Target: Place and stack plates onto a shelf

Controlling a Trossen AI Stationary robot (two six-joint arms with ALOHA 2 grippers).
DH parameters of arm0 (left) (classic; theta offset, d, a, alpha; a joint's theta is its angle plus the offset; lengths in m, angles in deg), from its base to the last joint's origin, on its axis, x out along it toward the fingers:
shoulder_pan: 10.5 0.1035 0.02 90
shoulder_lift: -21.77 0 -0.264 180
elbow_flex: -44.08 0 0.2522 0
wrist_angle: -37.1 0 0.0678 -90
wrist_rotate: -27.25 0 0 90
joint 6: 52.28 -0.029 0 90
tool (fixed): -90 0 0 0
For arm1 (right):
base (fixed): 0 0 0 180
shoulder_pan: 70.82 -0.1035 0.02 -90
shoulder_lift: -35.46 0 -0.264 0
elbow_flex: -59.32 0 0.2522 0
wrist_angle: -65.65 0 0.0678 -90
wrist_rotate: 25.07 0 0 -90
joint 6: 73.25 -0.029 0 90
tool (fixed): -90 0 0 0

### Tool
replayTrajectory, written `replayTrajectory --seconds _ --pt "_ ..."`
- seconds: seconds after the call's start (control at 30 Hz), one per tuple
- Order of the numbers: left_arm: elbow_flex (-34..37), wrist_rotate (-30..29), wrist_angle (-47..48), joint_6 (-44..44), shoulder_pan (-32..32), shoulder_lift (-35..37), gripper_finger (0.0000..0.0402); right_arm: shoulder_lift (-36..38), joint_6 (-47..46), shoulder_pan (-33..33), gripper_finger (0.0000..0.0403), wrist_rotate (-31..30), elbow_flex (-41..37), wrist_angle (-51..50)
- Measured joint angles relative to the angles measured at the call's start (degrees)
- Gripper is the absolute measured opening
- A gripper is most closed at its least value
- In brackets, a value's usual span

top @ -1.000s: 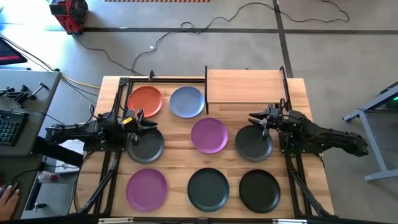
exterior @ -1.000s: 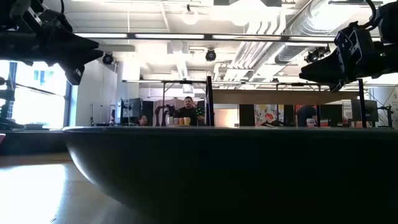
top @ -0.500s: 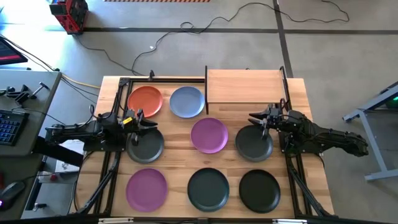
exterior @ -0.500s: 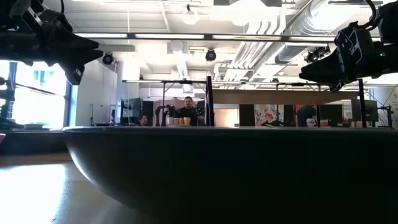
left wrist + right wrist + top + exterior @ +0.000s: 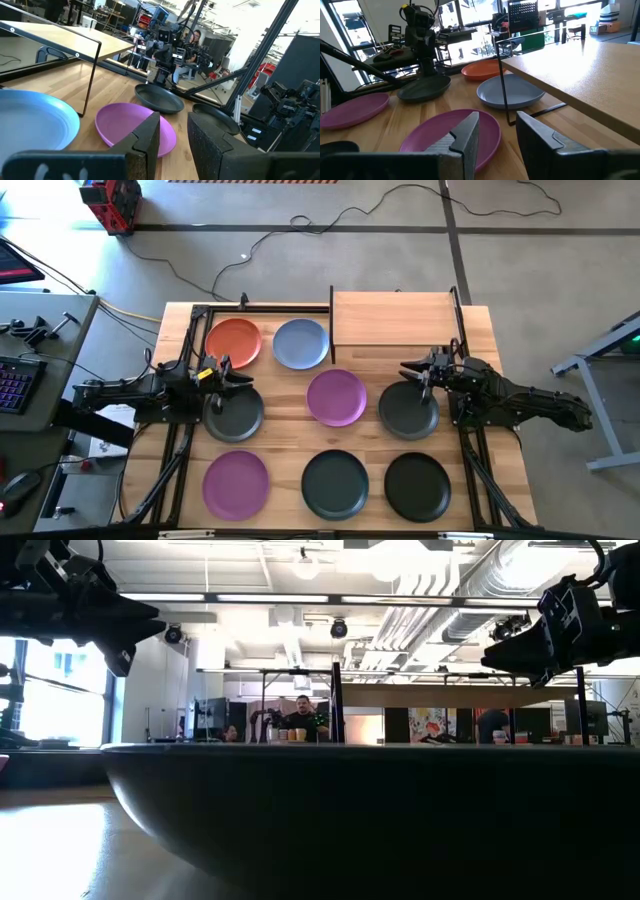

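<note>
Plates, eight in all, lie flat and apart from one another on the tabletop (image 5: 480, 340). Far row: orange plate (image 5: 233, 342) at left, pale blue plate (image 5: 301, 343) just beside it on the right. Middle row: a dark plate (image 5: 234, 416) at left, a purple plate (image 5: 336, 397) at centre, a second dark plate (image 5: 408, 410) at right. Near row: a second purple plate (image 5: 236, 484) at left, then two more dark plates (image 5: 336, 484) (image 5: 417, 485). The shelf (image 5: 392, 317), a light-wood board on thin dark posts, stands at the far right of the tabletop, just beside the pale blue plate; its top surface carries no plate.

The left end effector (image 5: 222, 372) hangs over the far edge of the left middle dark plate, its fingers (image 5: 148, 140) a narrow gap apart and clamped on nothing. The right end effector (image 5: 420, 372) hangs over the far edge of the right middle dark plate, its fingers (image 5: 466, 136) likewise slightly apart and holding nothing. In the low view a dark plate rim (image 5: 360, 810) fills the foreground, with both arms raised above it at the upper corners.
</note>
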State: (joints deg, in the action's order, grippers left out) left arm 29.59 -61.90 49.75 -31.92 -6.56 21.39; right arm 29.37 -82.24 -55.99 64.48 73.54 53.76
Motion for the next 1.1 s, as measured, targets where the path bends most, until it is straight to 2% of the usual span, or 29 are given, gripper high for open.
replayTrajectory --seconds 0.7,0.87,1.1 --pt "0.01 -0.02 -0.41 -0.01 -0.02 0.01 0.0088 0.0 0.01 0.01 0.0118 0.01 -0.01 0.0" --pt "0.0 -4.29 -0.26 -0.02 0.02 0.01 0.0088 0.01 -0.01 0.0 0.0118 0.0 0.01 0.0" --pt "0.01 -4.48 -0.31 0.96 0.05 0.02 0.0088 0.0 0.01 0.0 0.0118 0.02 0.01 0.0"
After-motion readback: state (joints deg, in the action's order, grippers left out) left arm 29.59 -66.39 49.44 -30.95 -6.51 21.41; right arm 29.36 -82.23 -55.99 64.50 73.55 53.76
